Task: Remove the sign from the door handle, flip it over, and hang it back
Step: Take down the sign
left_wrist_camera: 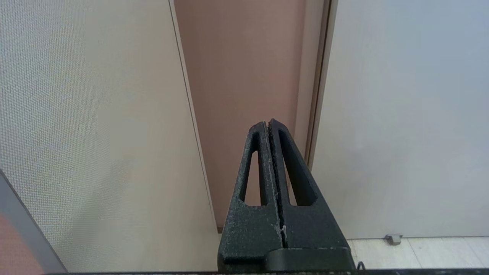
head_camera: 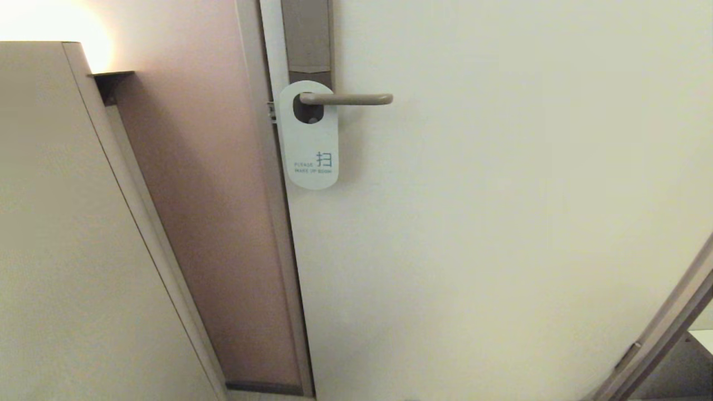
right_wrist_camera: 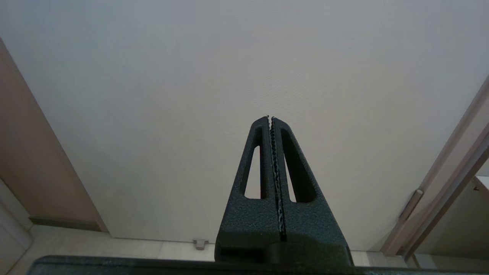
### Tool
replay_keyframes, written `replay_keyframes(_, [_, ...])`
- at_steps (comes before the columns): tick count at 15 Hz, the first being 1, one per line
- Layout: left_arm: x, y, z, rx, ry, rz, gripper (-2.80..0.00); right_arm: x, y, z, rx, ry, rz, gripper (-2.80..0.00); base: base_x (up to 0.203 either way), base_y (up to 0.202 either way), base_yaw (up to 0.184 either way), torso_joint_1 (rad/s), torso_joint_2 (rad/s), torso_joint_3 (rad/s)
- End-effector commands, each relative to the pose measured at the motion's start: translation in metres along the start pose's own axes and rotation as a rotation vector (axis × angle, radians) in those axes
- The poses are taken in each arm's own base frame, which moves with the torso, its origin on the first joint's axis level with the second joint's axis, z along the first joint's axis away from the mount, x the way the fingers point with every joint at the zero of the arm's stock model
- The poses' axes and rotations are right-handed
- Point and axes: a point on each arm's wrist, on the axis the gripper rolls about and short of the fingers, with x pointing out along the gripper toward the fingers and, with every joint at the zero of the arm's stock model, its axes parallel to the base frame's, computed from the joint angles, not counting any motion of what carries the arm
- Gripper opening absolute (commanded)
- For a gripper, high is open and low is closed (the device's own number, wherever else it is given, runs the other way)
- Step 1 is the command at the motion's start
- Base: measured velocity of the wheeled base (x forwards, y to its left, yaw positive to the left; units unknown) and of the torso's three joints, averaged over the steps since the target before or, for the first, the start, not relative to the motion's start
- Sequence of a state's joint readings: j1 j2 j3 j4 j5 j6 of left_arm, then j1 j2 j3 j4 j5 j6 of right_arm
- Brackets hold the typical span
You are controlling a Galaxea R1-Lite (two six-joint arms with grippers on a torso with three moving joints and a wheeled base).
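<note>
the sign point(head_camera: 308, 136) hangs by its oval hole on the door handle point(head_camera: 346, 99), white "make up room" face outward. left gripper point(left_wrist_camera: 268, 123) and right gripper point(right_wrist_camera: 269, 118) sit low, well below the door handle, fingers pressed together, holding nothing.

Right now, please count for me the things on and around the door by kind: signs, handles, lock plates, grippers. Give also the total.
White rounded-oblong door sign, hanging on the handle: 1
Slim beige-grey metal lever handle: 1
Tall grey-brown rectangular lock plate: 1
Black grippers, both shut and empty: 2, the left gripper and the right gripper
Total: 5
</note>
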State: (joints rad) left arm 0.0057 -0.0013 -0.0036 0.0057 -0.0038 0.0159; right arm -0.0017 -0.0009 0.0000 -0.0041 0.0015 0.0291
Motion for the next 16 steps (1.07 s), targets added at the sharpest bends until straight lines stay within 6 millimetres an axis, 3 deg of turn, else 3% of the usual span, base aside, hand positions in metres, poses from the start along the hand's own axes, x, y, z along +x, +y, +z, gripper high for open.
replay_keyframes(1, [0.0, 0.0, 0.0005, 0.006, 0.0, 0.0, -2.8, 0.0001, 0.0, 0.0001, 0.0, 0.0, 0.0, -2.8, 0.0, 0.0, 0.0, 0.0, 0.0, 0.0])
replay_keyframes(5, [-0.0026, -0.0001, 0.0085, 0.004, -0.026, -0.017, -2.8, 0.0001, 0.0, 0.0001, 0.0, 0.0, 0.0, -2.8, 0.0, 0.0, 0.0, 0.0, 0.0, 0.0])
replay_keyframes(16, [0.0002, 0.0003, 0.0013, -0.027, -0.015, 0.012, -2.8, 0.0001, 0.0, 0.0001, 0.0, 0.0, 0.0, -2.8, 0.0, 0.0, 0.0, 0.0, 0.0, 0.0])
